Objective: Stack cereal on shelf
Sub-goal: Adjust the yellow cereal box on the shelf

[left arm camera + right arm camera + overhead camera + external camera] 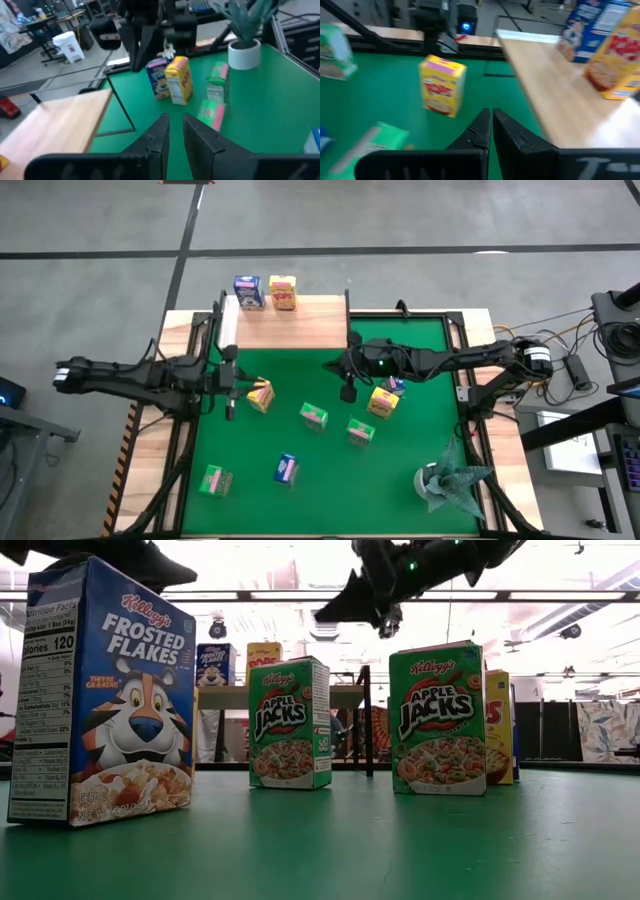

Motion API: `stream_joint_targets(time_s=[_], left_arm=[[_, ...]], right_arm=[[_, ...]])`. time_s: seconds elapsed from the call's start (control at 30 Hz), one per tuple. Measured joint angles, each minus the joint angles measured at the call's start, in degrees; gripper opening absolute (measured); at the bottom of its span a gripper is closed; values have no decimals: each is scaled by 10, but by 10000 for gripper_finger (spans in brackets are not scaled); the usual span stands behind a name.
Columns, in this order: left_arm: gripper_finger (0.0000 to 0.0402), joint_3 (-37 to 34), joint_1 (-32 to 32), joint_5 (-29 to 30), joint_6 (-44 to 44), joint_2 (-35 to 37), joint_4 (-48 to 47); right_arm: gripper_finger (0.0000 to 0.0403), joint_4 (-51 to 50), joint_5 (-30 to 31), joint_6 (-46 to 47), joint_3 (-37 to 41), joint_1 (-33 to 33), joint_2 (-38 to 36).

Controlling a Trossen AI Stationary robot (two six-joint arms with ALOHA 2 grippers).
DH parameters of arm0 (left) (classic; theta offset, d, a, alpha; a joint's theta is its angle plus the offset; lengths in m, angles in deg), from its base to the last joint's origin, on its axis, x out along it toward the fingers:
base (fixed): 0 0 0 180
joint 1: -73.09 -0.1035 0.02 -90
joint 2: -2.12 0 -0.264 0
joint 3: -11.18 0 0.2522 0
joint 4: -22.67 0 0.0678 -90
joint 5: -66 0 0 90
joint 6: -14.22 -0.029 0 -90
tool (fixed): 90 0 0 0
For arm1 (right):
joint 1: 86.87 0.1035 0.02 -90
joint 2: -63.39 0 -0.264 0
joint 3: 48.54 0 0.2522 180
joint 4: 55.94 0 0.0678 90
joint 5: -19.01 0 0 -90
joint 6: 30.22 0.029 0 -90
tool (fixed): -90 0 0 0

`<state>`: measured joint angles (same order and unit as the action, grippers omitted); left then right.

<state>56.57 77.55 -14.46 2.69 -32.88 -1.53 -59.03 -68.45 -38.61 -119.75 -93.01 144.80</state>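
Overhead, left gripper (229, 383) reaches in from mat's left side, fingers nearly closed, empty, yellow box (260, 395) just beside. Right gripper (347, 367) shut, empty, near shelf (290, 325) front edge; shelf holds blue box (247, 291) and yellow box (283, 292), open board beside them.

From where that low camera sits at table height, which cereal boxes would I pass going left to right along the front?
Frosted Flakes box → left Apple Jacks box → right Apple Jacks box → yellow box, partly hidden behind that one.
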Motion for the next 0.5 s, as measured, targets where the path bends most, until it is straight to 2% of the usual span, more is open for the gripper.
stream_joint_targets(time_s=[0.23,0.5], left_arm=[[37,-23,1,1,-19,24,-2],[37,-25,1,4,-60,36,-3]], right_arm=[[9,-22,5,44,-32,54,0],[9,-138,5,92,-107,96,0]])
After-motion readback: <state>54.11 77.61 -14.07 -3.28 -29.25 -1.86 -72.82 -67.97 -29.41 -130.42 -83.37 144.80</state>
